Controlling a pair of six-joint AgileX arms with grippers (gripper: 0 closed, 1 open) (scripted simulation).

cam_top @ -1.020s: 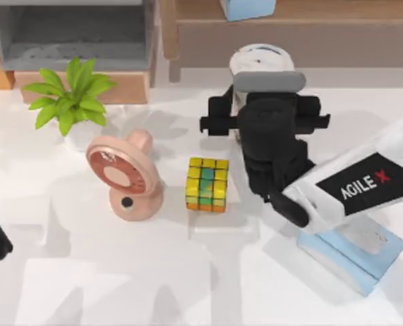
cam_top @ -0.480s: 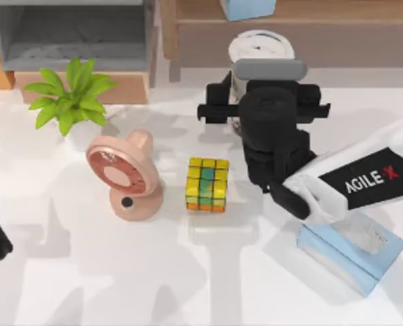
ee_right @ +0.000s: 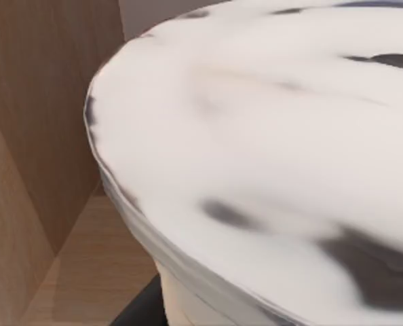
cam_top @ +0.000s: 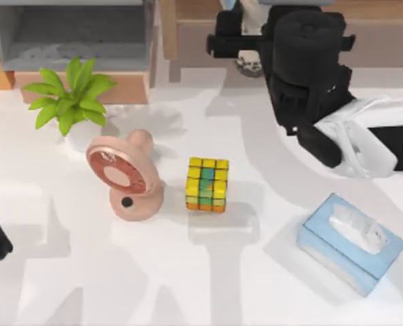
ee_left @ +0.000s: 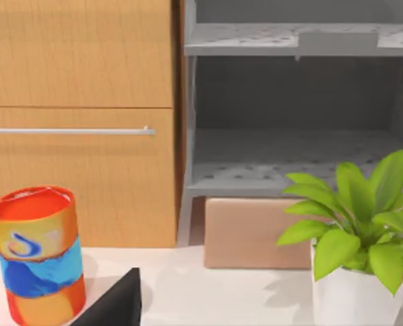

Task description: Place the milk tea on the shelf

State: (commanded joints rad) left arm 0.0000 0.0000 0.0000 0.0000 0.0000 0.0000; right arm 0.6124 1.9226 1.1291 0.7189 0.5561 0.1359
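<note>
Right tool carried milk tea at shelf, top centre of frame
Tool seemed clamped on the cup's sides under the white lid; cup base with dark pearls peeked out at the shelf front. Judged: thin plastic, liquid-heavy, smooth, squashable, so hold mid-body, upright. Blue tissue box on bench lower right; left tool's state cannot be told

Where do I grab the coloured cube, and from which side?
From straight above, pinching the cube by its left and right faces: they are flat and parallel, it sits flat on the table, and there is a gap toward the pink fan.
</note>
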